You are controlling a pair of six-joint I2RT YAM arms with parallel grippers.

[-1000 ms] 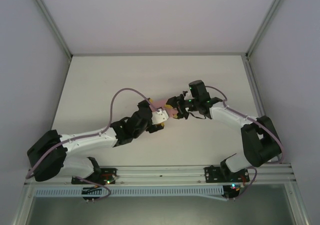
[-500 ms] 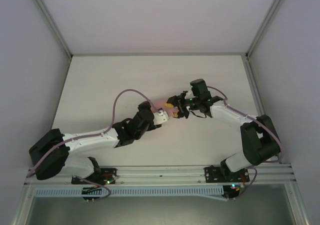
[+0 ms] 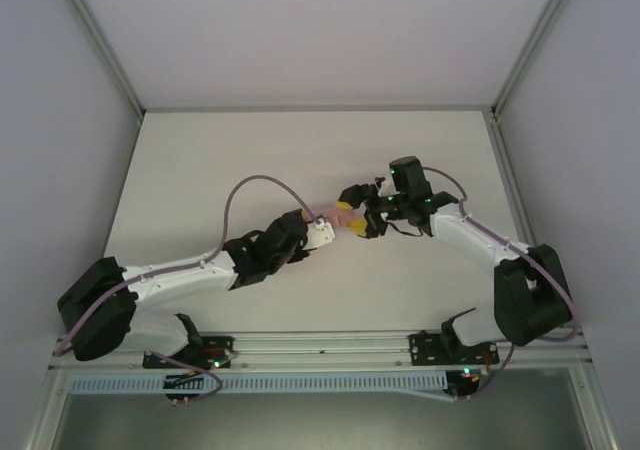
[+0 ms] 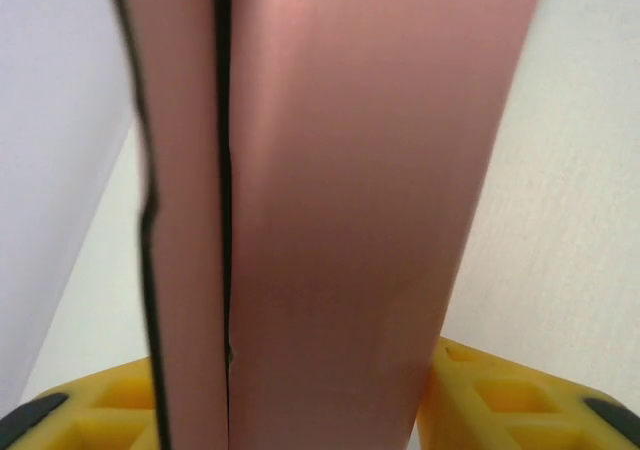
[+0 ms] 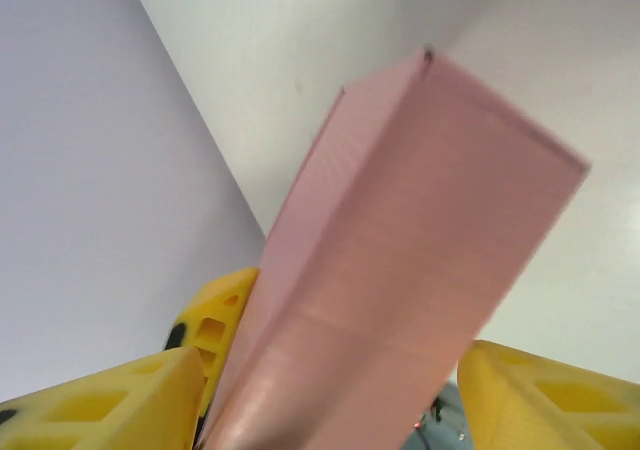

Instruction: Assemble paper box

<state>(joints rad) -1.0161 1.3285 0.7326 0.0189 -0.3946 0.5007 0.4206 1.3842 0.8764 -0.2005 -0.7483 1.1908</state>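
I see the box (image 4: 340, 190) over the middle of the tabletop (image 3: 220, 160), caught between my two claws, which meet tip to tip. The left claw (image 4: 290, 405) pinches it, yellow fingers (image 4: 500, 400) pressed to both sides. The right claw (image 5: 330, 400) straddles the other end; whether it grips or merely flanks the card, I can't tell.

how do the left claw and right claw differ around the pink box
Grip: the left claw sits against both sides of the paper box; the right claw stands wider, a gap showing beside one finger.
Side: seen from above, the left claw meets the box from the left, the right claw from the right.
Both have yellow fingers and straddle the same box.
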